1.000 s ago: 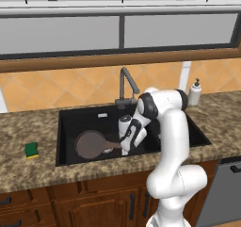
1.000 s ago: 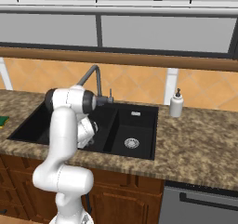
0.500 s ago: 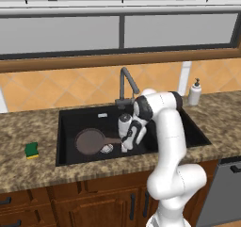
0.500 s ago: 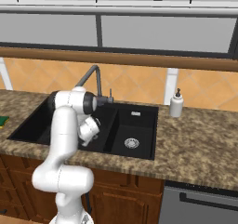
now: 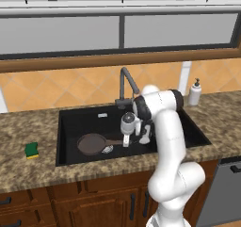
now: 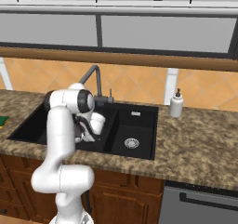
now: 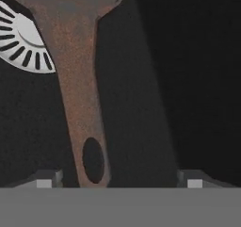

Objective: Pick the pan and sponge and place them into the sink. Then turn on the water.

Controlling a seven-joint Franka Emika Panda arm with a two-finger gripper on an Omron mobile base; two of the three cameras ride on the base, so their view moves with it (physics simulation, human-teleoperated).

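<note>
The pan [image 5: 92,143] lies flat on the floor of the large basin of the sink [image 5: 70,122], its long handle [image 7: 77,94] pointing toward the arm, so the first placement looks done. The gripper [image 7: 117,181] hangs just over the end of that handle with its jaws spread wide and nothing between them; in the hand view the two fingertips [image 7: 44,180] stand well to either side of the handle and clear of it, with the silver drain [image 7: 21,42] showing beside the pan. The sponge [image 5: 32,149] sits on the worktop [image 5: 28,174] left of the sink, well apart from the arm, and no stream runs from the faucet [image 5: 126,82]. The next move probably calls for lifting straight up out of the basin without nudging the handle, then swinging left to come down over the sponge. The arm folds forward from its base, elbow high, wrist bent down into the basin with the hand pointing at its floor.
</note>
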